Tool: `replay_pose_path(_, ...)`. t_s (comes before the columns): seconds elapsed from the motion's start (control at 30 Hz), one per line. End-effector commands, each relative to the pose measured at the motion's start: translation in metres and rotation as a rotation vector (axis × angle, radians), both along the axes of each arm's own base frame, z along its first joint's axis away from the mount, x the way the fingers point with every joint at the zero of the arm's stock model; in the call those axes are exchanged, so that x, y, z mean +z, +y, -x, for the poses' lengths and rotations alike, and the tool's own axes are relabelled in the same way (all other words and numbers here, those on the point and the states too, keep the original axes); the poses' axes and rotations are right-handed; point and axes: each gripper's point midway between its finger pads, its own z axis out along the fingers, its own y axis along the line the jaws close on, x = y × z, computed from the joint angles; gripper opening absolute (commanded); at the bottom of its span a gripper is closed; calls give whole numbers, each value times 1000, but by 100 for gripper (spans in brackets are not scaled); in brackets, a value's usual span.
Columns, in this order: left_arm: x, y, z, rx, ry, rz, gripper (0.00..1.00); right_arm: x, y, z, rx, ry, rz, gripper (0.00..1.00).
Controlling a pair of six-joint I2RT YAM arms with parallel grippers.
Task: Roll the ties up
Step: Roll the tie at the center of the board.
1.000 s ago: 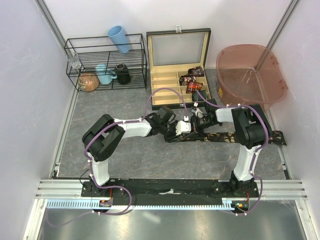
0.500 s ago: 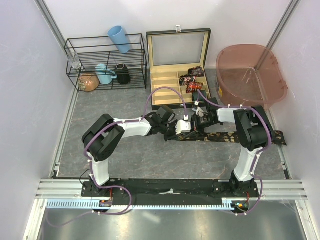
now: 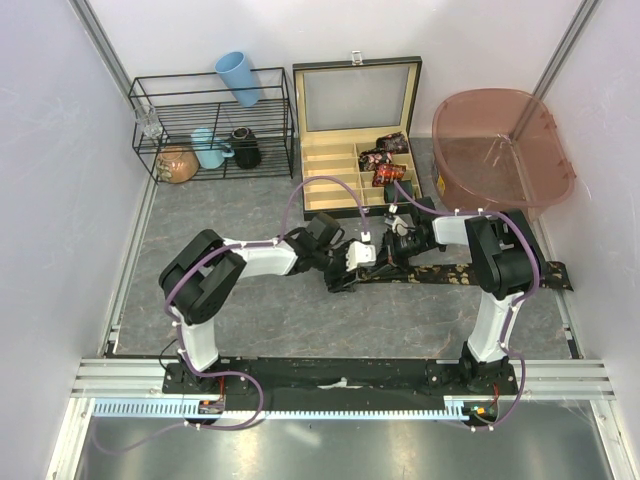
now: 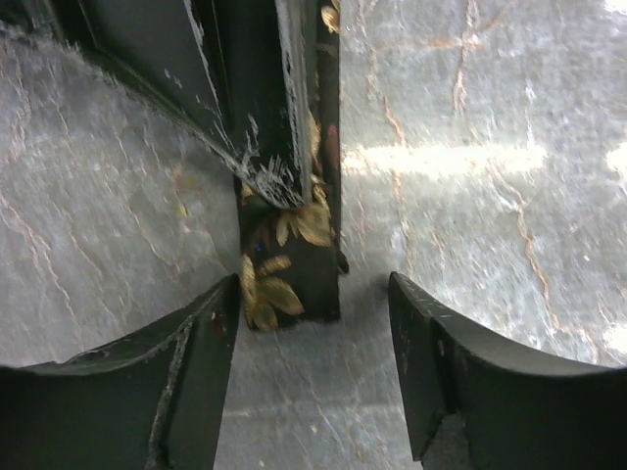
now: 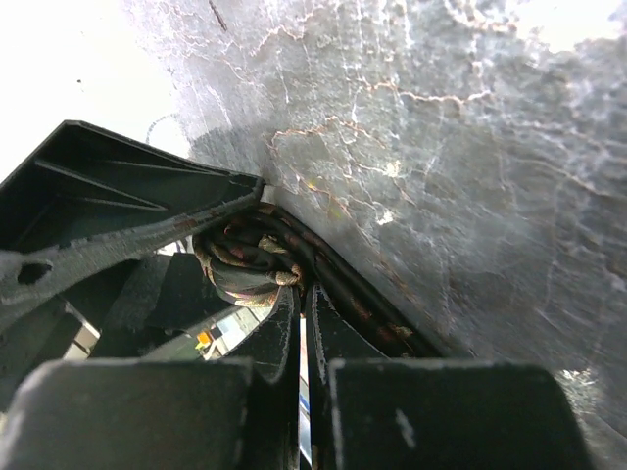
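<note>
Top view evenly lit and sharp — wrist views dim, blurred close-up, glare streaking the table.

The tie is black with tan leaf prints (the table is grey, veined like marble).

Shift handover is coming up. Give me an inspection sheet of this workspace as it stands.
Surface: grey marbled table; no spills seen.
Job's things: loose tie lies flat across the table, one end coiled at the right gripper; rolled ties sit in the wooden box.
Clutter: wire rack holding blue cup, teal mug and black mug; pink tub.
Grippers: left gripper open, straddling the tie's end; right gripper shut on the loose tie.
Cables: purple cables loop along both arms.
Surroundings: white walls, metal rails.
</note>
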Motion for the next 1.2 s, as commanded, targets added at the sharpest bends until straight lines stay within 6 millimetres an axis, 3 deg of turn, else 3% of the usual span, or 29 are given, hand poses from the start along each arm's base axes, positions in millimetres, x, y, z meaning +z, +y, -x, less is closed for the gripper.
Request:
replay_pose_path(0.0, 29, -5, -3, 11, -8, 148, 68, -40, -24, 2, 8, -17, 195, 0)
replay_pose_path(0.2, 40, -6, -7, 20, 42, 298, 68, -48, -35, 3, 32, -23, 264, 0)
replay_pose_path(0.5, 37, -15, -5, -26, 31, 377, 69, -61, -47, 3, 49, -3, 348, 0)
replay_pose_path(0.87, 18, -34, -11, 8, 4, 263, 62, -62, -41, 7, 67, 19, 303, 0)
replay_pose_path(1.07, 12, -35, -11, 20, 15, 209, 41, -62, -38, 8, 72, 24, 276, 0)
replay_pose_path(1.13, 8, -28, -6, 24, 21, 194, 50, -62, -38, 8, 73, 19, 279, 0)
replay_pose_path(1.17, 15, -26, -8, 31, -5, 214, 61, -62, -38, 8, 72, 21, 281, 0)
